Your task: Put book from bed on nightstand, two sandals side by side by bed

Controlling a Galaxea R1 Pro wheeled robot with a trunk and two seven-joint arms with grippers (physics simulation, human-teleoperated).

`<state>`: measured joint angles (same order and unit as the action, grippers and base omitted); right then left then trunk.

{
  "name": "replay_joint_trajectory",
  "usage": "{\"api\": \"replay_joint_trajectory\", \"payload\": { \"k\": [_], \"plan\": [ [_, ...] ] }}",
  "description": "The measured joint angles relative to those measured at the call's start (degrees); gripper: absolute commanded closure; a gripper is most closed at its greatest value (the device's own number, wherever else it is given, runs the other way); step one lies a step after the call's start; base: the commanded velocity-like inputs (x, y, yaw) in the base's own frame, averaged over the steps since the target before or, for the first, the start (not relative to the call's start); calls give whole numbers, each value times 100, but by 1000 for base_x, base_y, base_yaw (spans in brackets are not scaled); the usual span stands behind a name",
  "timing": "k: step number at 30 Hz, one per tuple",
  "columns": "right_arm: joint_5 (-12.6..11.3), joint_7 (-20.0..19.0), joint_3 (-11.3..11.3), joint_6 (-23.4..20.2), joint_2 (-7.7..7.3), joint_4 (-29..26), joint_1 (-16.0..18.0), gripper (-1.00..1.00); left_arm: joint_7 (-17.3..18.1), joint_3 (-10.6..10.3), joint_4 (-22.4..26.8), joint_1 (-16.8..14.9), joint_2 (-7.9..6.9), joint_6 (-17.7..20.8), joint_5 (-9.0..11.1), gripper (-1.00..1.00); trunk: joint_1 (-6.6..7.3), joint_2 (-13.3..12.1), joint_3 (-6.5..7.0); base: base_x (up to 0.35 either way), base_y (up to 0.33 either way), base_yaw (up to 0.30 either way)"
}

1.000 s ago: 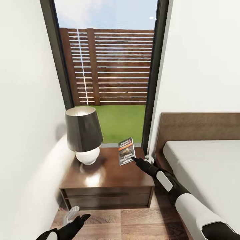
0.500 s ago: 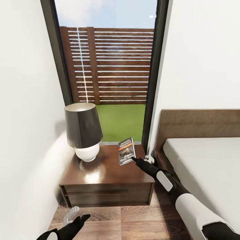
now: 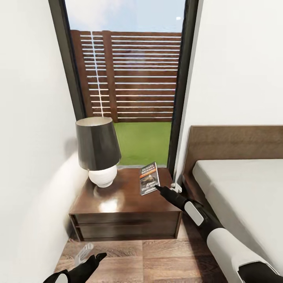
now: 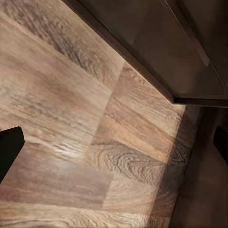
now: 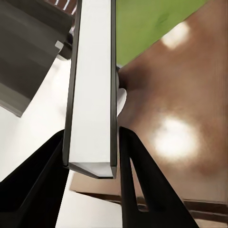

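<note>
While my right gripper (image 3: 158,188) clamps the lower corner of the book (image 3: 149,178), the paperback stands tilted over the back right part of the nightstand (image 3: 129,204), its cover facing me. Whether its bottom edge touches the glossy top I cannot tell. Seen from my right wrist, both black fingers (image 5: 137,180) press against the book's (image 5: 92,85) dark covers, one on each side, with the brown top (image 5: 190,114) spread beyond them.

At the back left of that top sits a lamp (image 3: 98,151), well apart from the book, leaving open wood between them and along the front edge. Just right of the nightstand rises the dark headboard of the bed (image 3: 236,177), and only a narrow strip of plank floor (image 3: 157,259) separates the two; my right arm runs through that strip. Behind the nightstand stands the tall window (image 3: 125,78), whose dark frame comes down just beyond the book.

My left gripper (image 3: 84,253) hangs low over the floor before the nightstand's front left corner, fingers apart and holding nothing.
</note>
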<state>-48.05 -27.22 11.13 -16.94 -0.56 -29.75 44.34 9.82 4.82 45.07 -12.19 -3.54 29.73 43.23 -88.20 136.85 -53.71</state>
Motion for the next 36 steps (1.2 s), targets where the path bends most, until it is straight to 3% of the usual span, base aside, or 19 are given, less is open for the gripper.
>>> {"api": "replay_joint_trajectory", "payload": {
  "k": [16,31,36],
  "plan": [
    [-3,0,-8,-130,0,0,0,100,-7,0,0,0,-2,-41,-14,-100,-349,636,-288,0,0,0],
    [-12,1,-24,-153,-2,0,0,100,-43,0,0,0,5,-60,-12,-100,-388,657,-620,0,0,0],
    [-33,0,-36,-158,-13,-2,4,100,-24,2,0,-1,0,-71,-15,-100,-388,657,-621,0,0,0]
  ]
}}
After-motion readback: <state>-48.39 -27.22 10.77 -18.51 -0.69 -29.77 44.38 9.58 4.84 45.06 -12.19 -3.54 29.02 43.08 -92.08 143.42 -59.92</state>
